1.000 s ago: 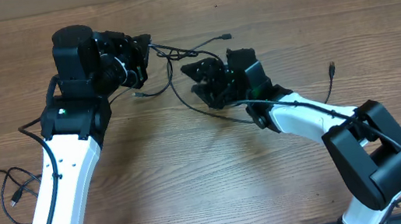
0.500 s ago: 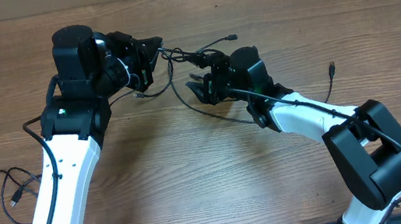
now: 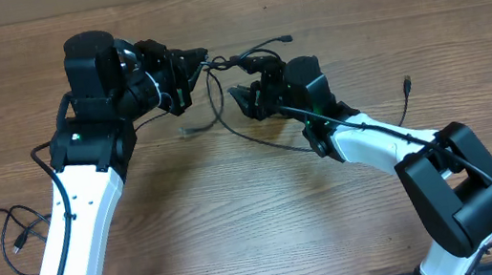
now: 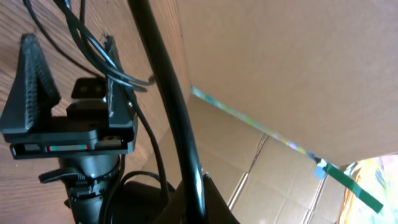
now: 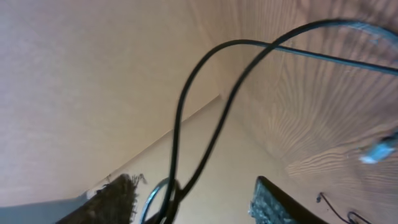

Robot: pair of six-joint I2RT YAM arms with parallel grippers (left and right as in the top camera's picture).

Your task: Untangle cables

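Both hands have drawn nearer each other over the last second, and a pale plug (image 3: 189,129) below the left hand (image 3: 200,64) has shifted a little toward the right hand (image 3: 243,99); it hangs in the air. That left hand is pinched tight on one of the cables (image 3: 237,61), and in its wrist view the cord runs straight down into the closed fingertips. Just to its right, the right hand has its fingers (image 5: 118,194) apart, and two strands (image 5: 186,106) pass down between them with neither finger pressing on them. Between the two hands, slightly toward the far edge of the desk, the cables cross in a small knot. One end with a dark plug (image 3: 285,39) sticks out from it beyond the right hand. A long slack bend (image 3: 223,126) drops from the knot, curves over the desk on the near side of the right hand and goes out of sight under that arm. Farther out, past the right arm's elbow, a separate end (image 3: 407,85) with its own plug lies on the desk. Well off to the left of the left arm, another cord (image 3: 10,228) lies curled by itself.
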